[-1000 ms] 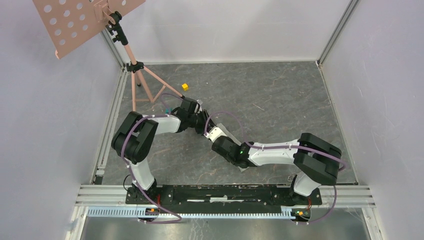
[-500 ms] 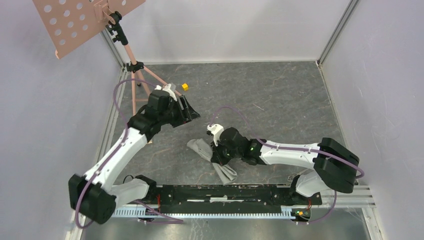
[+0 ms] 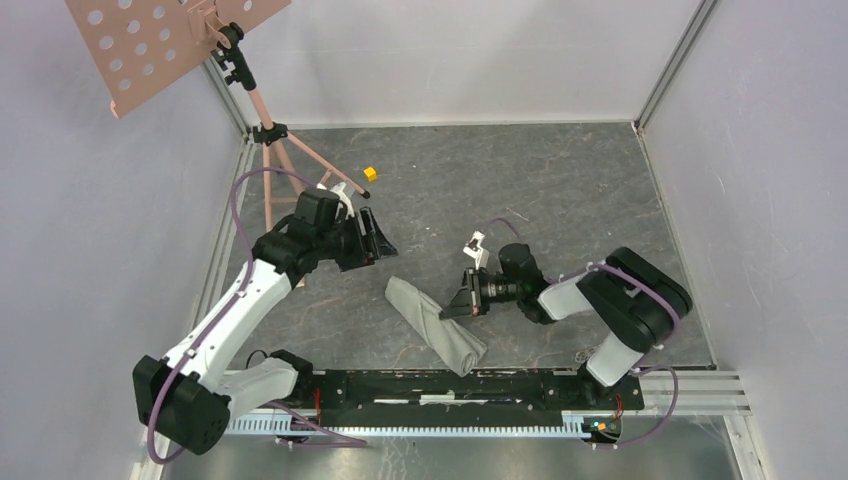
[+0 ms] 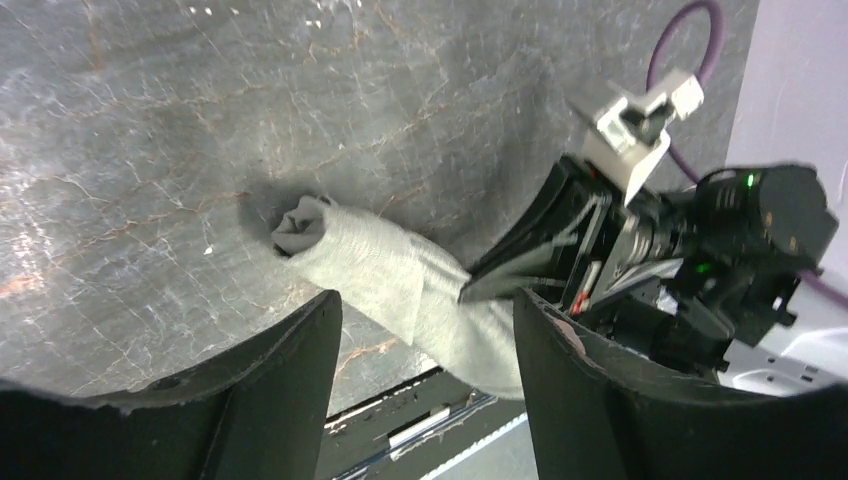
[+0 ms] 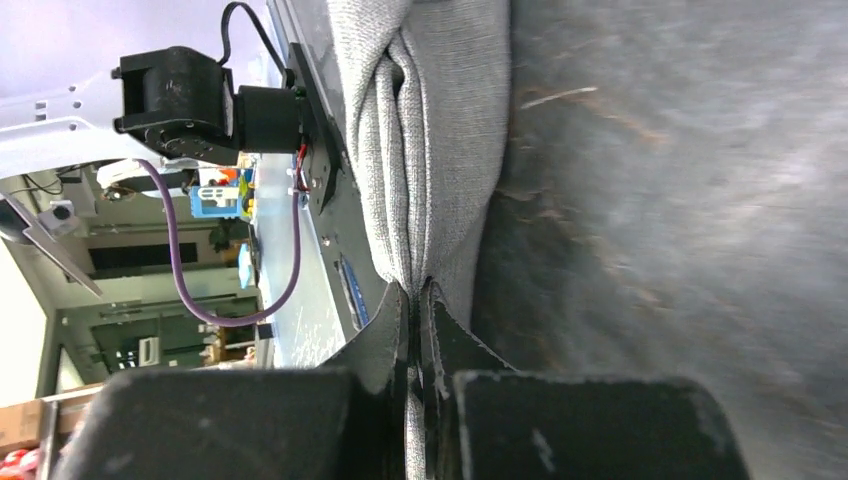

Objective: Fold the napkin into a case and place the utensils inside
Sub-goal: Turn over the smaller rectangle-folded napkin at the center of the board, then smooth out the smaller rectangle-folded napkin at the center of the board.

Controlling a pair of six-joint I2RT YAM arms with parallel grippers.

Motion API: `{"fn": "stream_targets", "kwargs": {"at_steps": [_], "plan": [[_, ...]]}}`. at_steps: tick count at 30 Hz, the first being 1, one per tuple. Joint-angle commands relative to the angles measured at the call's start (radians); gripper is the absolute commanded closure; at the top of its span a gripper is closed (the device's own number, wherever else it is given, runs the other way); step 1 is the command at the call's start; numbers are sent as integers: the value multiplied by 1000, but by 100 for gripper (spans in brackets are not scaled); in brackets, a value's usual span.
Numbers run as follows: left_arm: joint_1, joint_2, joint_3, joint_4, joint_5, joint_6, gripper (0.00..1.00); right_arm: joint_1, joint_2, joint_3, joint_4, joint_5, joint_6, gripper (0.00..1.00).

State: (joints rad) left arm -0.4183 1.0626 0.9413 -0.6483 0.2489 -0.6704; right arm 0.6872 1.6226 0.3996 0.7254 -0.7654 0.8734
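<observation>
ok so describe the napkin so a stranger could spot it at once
On the dark marbled table, look ahead of the front rail, near its middle. The napkin lies diagonally as a long, narrow grey-green roll, pinched by the right gripper. It is the only soft cloth; the yellow cube is tiny and far back.

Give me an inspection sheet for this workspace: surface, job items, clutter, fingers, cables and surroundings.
Surface: dark marbled tabletop, no spills seen.
Job's things: napkin lies as a long narrow fold, slanting toward the front rail; utensils, nothing seen.
Clutter: small yellow cube at the far left.
Grippers: left gripper open, clear of the cloth, holding nothing; right gripper has its fingers pinched shut on the napkin's edge.
Cables: purple cable loops along the left arm, another along the right.
Surroundings: pink perforated stand in the far-left corner; pale walls.
</observation>
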Motion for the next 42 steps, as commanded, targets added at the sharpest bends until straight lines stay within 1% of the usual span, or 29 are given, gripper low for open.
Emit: {"fn": "stream_targets", "kwargs": {"at_steps": [1, 2, 3, 4, 5, 6, 7, 8, 9, 10, 11, 13, 15, 16, 18, 21, 25, 28, 30, 32, 35, 38, 40, 42], "plan": [[-4, 46, -25, 38, 145, 50, 29, -128, 114, 45, 95, -201, -54, 93], [-6, 59, -35, 51, 175, 50, 29, -160, 128, 78, 10, -214, -150, 92], [-7, 74, -50, 69, 209, 44, 29, -190, 136, 125, -143, -209, -257, 89], [-10, 85, -68, 93, 239, 28, 29, -213, 136, 173, -250, -192, -344, 86], [-14, 92, -94, 134, 262, 11, 29, -234, 127, 223, -410, -157, -440, 77], [-16, 101, -118, 183, 286, -13, 29, -256, 114, 280, -536, -124, -531, 70], [-18, 111, -142, 221, 303, -37, 29, -277, 94, 313, -603, -85, -583, 63], [-21, 125, -166, 267, 319, -62, 29, -285, 56, 354, -696, 7, -638, 56], [-25, 140, -183, 321, 336, -90, 29, -281, 12, 401, -827, 111, -697, 51], [-27, 154, -205, 369, 347, -117, 30, -262, -22, 435, -903, 224, -741, 46], [-29, 172, -220, 422, 359, -147, 30, -240, -61, 465, -982, 290, -765, 44], [-34, 211, -240, 505, 370, -184, 31, -173, -132, 483, -1063, 375, -784, 43], [-34, 249, -240, 549, 365, -202, 33, -106, -208, 453, -1088, 390, -756, 45], [-35, 267, -238, 575, 359, -211, 34, -75, -246, 420, -1080, 373, -735, 48], [-35, 310, -236, 614, 349, -219, 35, -40, -313, 334, -1020, 334, -667, 57], [-35, 390, -224, 635, 308, -212, 38, -15, -383, 229, -962, 352, -620, 66], [-34, 473, -205, 608, 164, -149, 39, -15, -418, 107, -893, 484, -589, 71], [-35, 567, -161, 557, 104, -81, 41, -8, -409, 55, -867, 534, -567, 72], [-34, 582, -143, 552, 73, -65, 41, 16, -417, 52, -858, 530, -548, 71], [-34, 561, -112, 503, 53, -39, 41, 40, -433, 84, -895, 542, -545, 68], [-35, 479, -72, 436, 43, -15, 35, 48, -472, 133, -949, 559, -542, 58], [-35, 394, -29, 373, 79, -2, 30, 47, -498, 145, -998, 577, -537, 46], [-35, 343, -15, 342, 105, 1, 28, 50, -517, 136, -1030, 591, -530, 42], [-35, 290, -9, 300, 114, 13, 25, 53, -546, 118, -1058, 599, -518, 39]]}}
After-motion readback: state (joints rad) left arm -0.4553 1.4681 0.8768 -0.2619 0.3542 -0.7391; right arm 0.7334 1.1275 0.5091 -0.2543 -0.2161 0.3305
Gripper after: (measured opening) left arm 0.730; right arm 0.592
